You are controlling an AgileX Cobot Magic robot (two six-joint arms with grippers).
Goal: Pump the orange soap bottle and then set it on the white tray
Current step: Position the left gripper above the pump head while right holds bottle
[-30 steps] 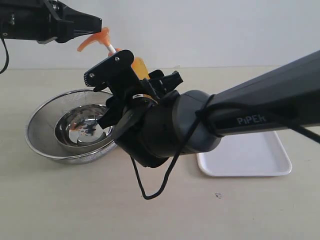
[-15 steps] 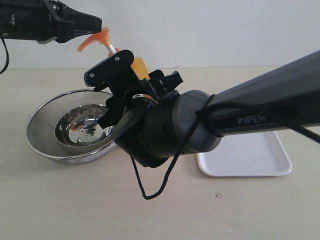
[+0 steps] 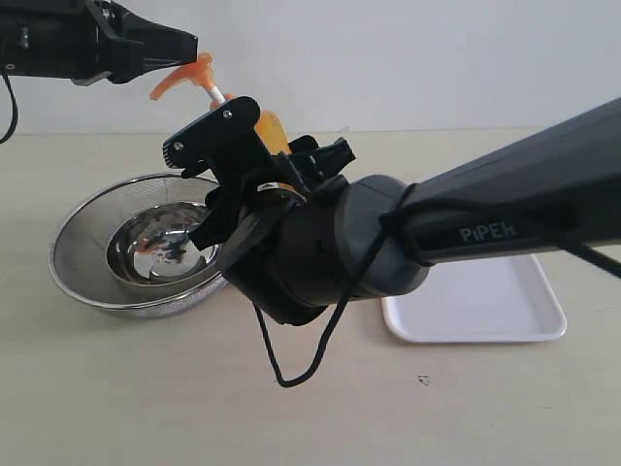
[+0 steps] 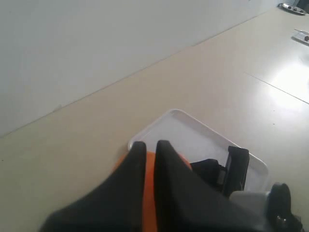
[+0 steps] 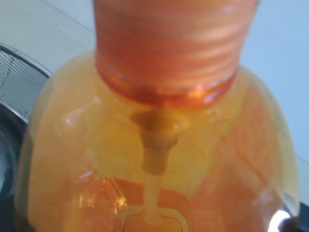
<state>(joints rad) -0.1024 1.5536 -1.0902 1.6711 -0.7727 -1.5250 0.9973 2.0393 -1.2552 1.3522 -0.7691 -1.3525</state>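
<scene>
- The left arm reaches in level from the upper left of the exterior view, high above the table (image 3: 146, 398), its black wrist pointing toward the middle.
- The left gripper (image 3: 186, 43) ends right at the top of the pump head (image 3: 184, 78); whether it actually touches cannot be told.
- Its jaws are drawn together, with only a thin slit between them. In the left wrist view, orange shows through that slit and on either side of the fingers (image 4: 166, 169), so the pump head lies under them, not between them.
- The right arm comes in from the right as a thick dark boom, crossing the middle of the exterior view, with a black cable looped beneath its wrist.
- The right gripper (image 3: 264, 146) is turned up and away from the camera, toward the wall.
- The bottle (image 3: 271, 126) leans to the left between its jaws, one on each flat side, and they grip it around the body below the shoulder.
- In the right wrist view the bottle fills the picture: ribbed orange collar, rounded shoulders, the dip tube inside, and the label's upper edge.
- The bottle is at the back right of the strainer (image 3: 78, 252), near its rim; its base is hidden behind the right arm, so whether it stands on the table cannot be told.
- The pump spout points to the left, over the strainer.
- The tray (image 3: 485, 325) lies flat on the table to the right, partly under the right arm, well apart from the bottle.
</scene>
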